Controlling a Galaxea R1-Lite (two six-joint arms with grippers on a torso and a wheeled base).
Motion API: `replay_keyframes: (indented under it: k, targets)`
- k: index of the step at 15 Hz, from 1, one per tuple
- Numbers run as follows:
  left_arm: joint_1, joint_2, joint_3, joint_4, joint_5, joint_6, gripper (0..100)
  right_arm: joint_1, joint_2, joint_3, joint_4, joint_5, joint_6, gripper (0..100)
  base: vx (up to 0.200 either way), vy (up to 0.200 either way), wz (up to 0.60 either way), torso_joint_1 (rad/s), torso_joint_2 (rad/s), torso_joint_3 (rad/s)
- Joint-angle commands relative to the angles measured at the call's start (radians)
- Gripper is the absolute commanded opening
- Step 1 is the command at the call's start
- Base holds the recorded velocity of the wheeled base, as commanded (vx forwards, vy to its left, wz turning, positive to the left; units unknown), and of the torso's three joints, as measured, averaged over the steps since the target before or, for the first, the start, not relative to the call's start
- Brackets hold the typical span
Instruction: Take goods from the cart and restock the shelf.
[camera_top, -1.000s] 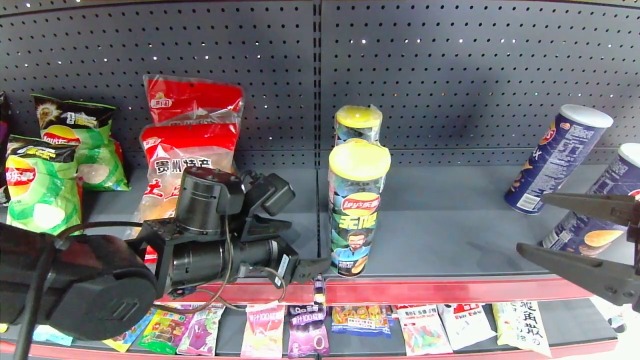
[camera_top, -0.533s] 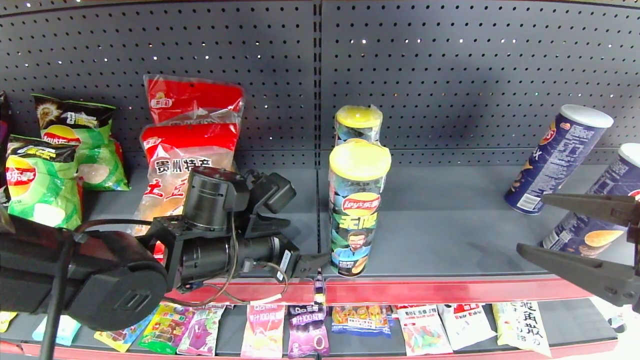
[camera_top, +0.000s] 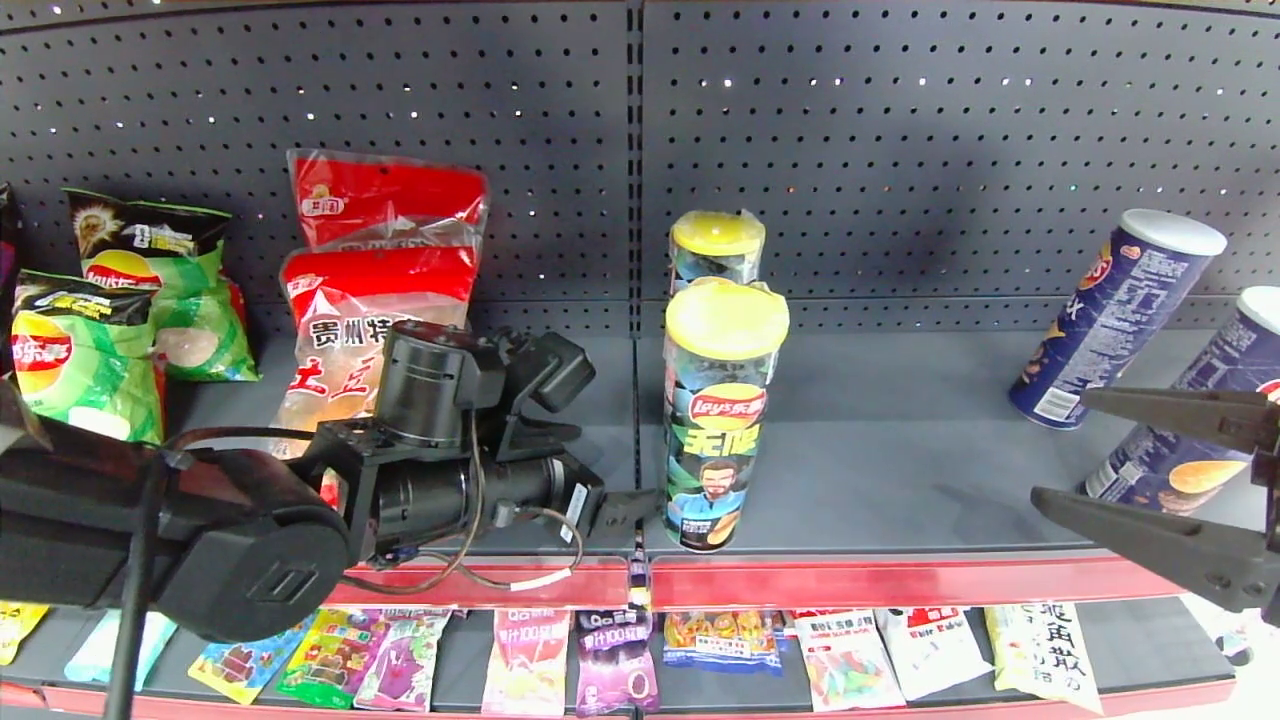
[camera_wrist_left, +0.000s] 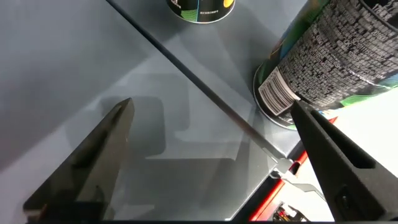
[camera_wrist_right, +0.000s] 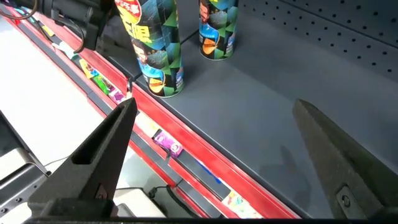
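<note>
around: red bags (camera_top: 372, 290) behind left gripper (camera_wrist_left: 211, 109); blue cans (camera_top: 1115, 315) beyond right gripper (camera_top: 1060, 445)
can: yellow-lid can (camera_top: 715, 420) just beside left gripper's finger
grip: both spread, empty

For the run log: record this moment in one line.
left claw: open, beside front yellow-lid can | right claw: open, empty | can: upright near shelf edge

Grey metal shelf (camera_top: 900, 460): smooth, matt. Grey perforated metal back panel (camera_top: 900, 130): matt. Yellow-lidded cylindrical chip canister (camera_top: 715, 430): glossy film wrap, plastic lid. Red crinkled plastic snack bags (camera_top: 375, 290): glossy.
</note>
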Motion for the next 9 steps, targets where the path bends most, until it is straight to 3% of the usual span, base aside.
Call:
replay_keyframes:
  k: [1, 9]
  targets:
    - [-0.001, 0.002, -0.001, 0.000, 0.000, 0.000, 100, 0.001, 0.002, 0.001, 0.000, 0.000, 0.000, 100, 0.000, 0.000, 0.00, 0.000, 0.00, 0.000]
    - [0.013, -0.044, 0.008, 0.000, 0.019, -0.005, 100, 0.001, -0.002, 0.023, 0.000, 0.000, 0.000, 100, 0.000, 0.000, 0.00, 0.000, 0.00, 0.000]
